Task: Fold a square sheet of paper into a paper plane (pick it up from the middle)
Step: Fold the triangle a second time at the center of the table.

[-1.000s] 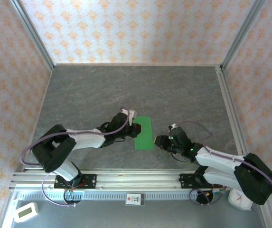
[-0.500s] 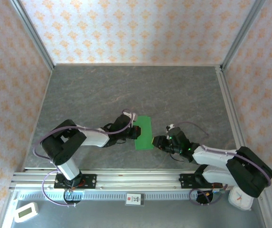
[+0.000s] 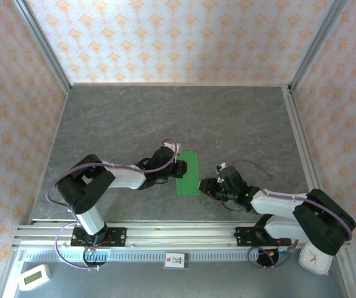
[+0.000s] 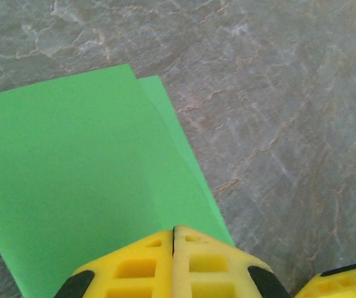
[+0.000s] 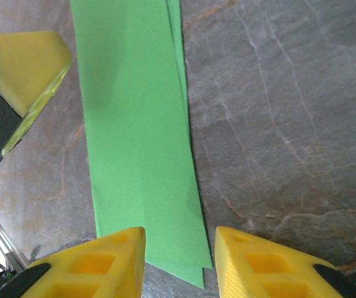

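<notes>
Creasing the thin bright green folded paper sheet [image 3: 188, 174]
Left gripper [image 3: 179, 169], shut and empty, should press flat along the layers; right gripper [image 3: 204, 185], part-open and gripping nothing, should steady the near corner.

Lab test cell: wallpapered panels [image 3: 178, 37], aluminium rail [image 3: 184, 234], grey stone-look tabletop [image 3: 134, 118].

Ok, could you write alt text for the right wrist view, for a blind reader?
Folded bright green paper lies flat on a grey marbled table, its layers slightly offset. The right arm's yellow jaws stand apart at the bottom, over the paper's near end; the left arm's yellow jaws sit by its left edge.
</notes>
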{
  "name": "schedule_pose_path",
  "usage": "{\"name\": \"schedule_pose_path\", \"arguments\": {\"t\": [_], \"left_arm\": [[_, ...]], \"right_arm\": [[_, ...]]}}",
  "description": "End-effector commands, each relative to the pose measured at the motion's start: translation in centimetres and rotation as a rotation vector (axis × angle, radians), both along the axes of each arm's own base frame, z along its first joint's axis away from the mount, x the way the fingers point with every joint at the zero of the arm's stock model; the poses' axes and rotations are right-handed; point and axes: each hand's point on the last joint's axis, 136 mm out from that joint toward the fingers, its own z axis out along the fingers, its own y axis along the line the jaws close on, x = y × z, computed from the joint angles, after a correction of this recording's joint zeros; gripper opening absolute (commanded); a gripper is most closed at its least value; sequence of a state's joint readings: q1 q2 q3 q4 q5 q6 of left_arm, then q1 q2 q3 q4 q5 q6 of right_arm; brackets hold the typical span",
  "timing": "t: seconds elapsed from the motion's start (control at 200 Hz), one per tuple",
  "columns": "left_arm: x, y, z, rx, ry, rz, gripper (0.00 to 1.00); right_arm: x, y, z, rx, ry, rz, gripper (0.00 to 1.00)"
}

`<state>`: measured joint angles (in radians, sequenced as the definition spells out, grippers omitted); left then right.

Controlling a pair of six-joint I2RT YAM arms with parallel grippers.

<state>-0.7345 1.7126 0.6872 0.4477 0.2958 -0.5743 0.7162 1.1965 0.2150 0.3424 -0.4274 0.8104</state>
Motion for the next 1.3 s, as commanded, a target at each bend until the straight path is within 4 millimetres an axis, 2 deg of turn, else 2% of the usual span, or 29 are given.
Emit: {"name": "schedule_pose_path", "arguments": {"t": [0.0,0.34,0.716,1.296], "left_arm": [[0.5,0.4,-0.9,0.049,-0.028,0.015,0.03],[-0.4,1.6,-4.2,0.09,0.01,0.018,0.01],[-0.8,1.8,-4.7,0.089,0.009,0.009,0.0],[-1.0,1.9,-4.8,0.08,0.008,0.008,0.0]], "right_arm": [[-0.1,0.1,-0.1,-0.001,-0.002,0.019,0.34],[0.1,1.1,0.4,0.012,0.003,0.054,0.34],[0.8,2.3,1.1,0.036,0.0,0.074,0.34],[1.7,3.5,2.9,0.093,-0.023,0.071,0.26]]}}
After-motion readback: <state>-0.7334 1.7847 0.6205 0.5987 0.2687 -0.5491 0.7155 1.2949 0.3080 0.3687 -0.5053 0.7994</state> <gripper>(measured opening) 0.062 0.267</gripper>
